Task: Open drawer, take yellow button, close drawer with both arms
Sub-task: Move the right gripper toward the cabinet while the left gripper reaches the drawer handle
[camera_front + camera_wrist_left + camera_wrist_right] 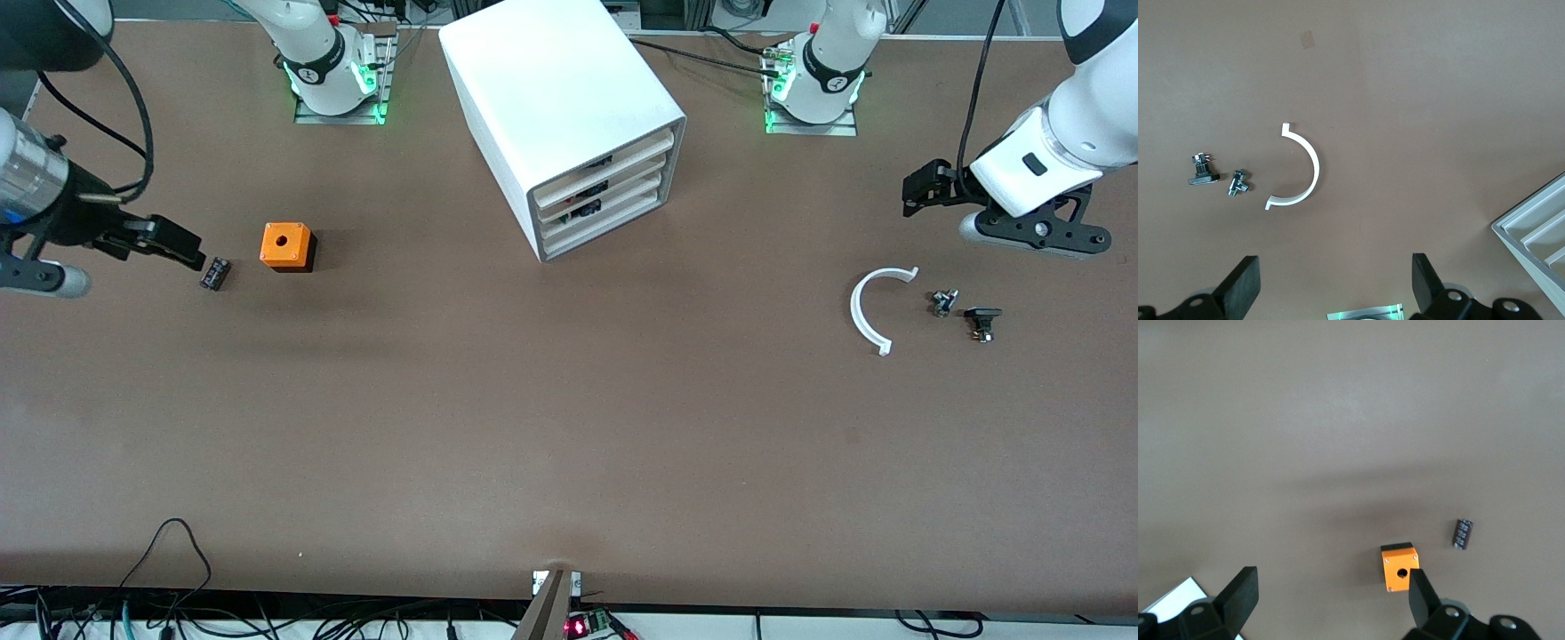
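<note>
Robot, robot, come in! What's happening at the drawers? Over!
Left gripper open over the table near the white arc. Right gripper open near the orange cube. Top drawer shut. Button unseen.

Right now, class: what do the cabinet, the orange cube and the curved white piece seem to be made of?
Cabinet: probably plastic or painted metal, smooth matte white panels. Orange cube: likely moulded plastic, even bright colour, black base, corner screws. Curved white piece: likely thin plastic, uniform white with small end tabs.
</note>
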